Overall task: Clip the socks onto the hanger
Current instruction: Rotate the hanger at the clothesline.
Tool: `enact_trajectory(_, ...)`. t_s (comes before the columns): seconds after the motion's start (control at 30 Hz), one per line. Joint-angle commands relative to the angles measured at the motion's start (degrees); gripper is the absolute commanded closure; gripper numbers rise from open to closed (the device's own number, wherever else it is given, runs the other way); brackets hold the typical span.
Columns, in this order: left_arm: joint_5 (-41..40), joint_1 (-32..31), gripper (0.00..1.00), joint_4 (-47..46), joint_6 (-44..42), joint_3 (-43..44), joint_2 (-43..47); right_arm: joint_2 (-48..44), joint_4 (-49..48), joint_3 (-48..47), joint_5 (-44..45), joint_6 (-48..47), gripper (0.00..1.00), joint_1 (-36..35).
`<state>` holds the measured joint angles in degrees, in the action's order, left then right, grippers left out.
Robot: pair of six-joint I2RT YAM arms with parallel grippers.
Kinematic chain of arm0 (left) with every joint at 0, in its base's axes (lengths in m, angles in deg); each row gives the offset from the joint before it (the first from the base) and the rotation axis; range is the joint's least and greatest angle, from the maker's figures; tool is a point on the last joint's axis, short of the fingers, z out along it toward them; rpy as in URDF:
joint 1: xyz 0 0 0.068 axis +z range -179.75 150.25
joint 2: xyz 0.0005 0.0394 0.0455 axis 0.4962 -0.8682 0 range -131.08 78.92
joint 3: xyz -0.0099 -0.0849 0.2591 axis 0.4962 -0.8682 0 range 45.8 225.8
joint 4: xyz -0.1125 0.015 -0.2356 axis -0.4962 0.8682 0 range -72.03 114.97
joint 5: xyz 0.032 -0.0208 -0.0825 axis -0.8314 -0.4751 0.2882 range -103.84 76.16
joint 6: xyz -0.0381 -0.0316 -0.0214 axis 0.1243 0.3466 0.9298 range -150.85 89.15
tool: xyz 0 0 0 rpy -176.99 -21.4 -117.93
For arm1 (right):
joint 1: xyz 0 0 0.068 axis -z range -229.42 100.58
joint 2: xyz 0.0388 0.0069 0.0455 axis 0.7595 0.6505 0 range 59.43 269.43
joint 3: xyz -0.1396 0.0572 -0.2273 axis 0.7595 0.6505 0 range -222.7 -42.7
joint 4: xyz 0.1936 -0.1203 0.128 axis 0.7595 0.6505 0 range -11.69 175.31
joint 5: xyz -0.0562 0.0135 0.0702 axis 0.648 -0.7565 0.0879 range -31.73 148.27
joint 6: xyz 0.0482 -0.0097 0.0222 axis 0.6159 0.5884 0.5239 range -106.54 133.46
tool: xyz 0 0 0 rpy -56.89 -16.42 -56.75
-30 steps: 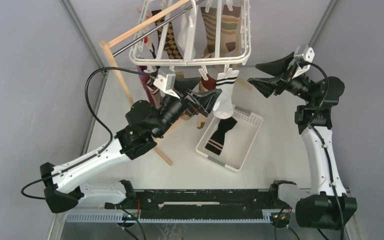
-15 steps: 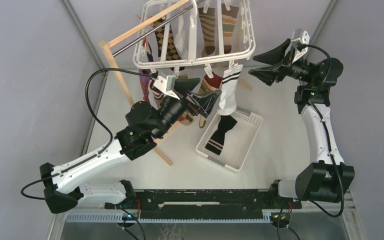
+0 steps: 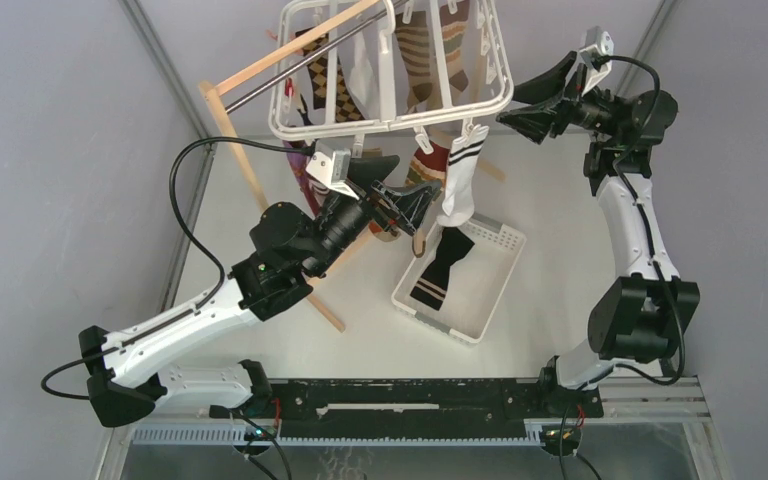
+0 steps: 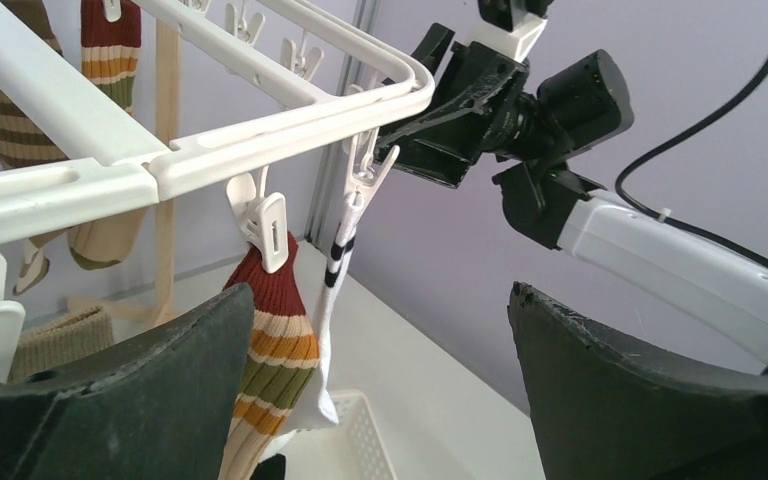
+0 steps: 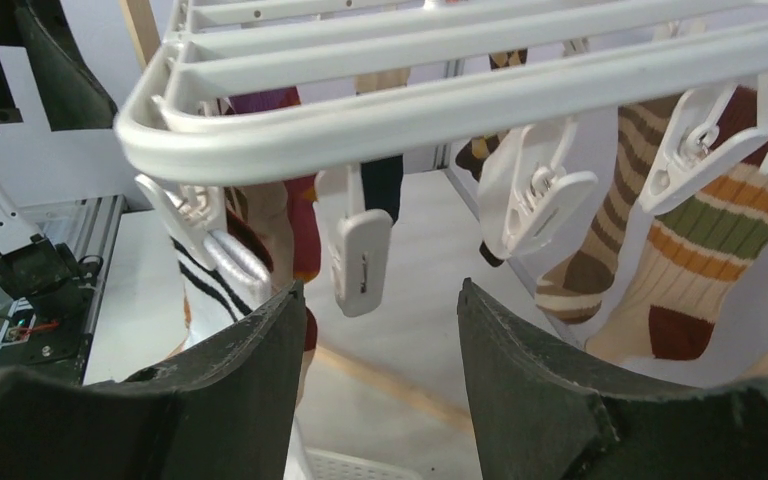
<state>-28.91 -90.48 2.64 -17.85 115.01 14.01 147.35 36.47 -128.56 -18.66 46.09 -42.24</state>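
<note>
Socks (image 3: 457,180) dangle from hanger (image 3: 390,122) beside wooden stand (image 3: 260,66).

At 12 o'clock, tilted: white plastic rectangular hanger frame (image 3: 400,120). Clipped to near rail, dangling: white black-striped sock (image 3: 457,185), brown-tan-red striped sock (image 3: 428,165) at its 9 o'clock. Flat in white slotted basket (image 3: 438,322), 6 o'clock: black white-striped sock (image 3: 440,268).

At the back, hanger (image 3: 390,122) raised above the surface (image 3: 550,300), stand (image 3: 232,138) to its left. Socks (image 3: 457,185) clipped beneath it. Under its front edge, basket (image 3: 475,290) on the surface, one sock (image 3: 440,268) inside. Left gripper (image 3: 415,178) just left of the front socks; right gripper (image 3: 510,107) at the hanger's right front corner.
</note>
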Motion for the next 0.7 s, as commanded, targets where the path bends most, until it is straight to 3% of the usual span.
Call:
enact_trajectory(0.0, -0.99, 0.17, 0.01, -1.81, -1.72, -0.66, 1.58, 1.78, -6.3, -3.49, 0.28, 4.99, 0.37, -1.2)
enact_trajectory(0.13, -1.27, 0.17, 0.01, -1.75, -1.91, -0.69, 1.55, 2.72, -5.85, -4.37, 0.44, 5.04, 0.38, -2.35)
enact_trajectory(0.27, -1.41, 0.17, 0.01, -1.65, -1.97, -0.66, 1.39, 2.22, -5.53, -4.24, 0.15, 4.97, 0.46, -3.06)
enact_trajectory(0.5, -1.42, 0.17, 0.01, -1.86, -1.84, -0.91, 1.47, 0.45, -3.74, -2.45, 0.12, 3.27, 0.8, -3.92)
enact_trajectory(0.57, -1.28, 0.17, 0.01, -1.92, -1.7, -1.0, 1.68, -0.79, -2.8, -1.34, 0.49, 2.33, 0.8, -3.97)
enact_trajectory(0.67, -1.15, 0.17, 0.01, -2.07, -1.57, -1.12, 2.01, -2.9, 0.95, 0.78, 0.69, -2.37, 0.66, -4.49)
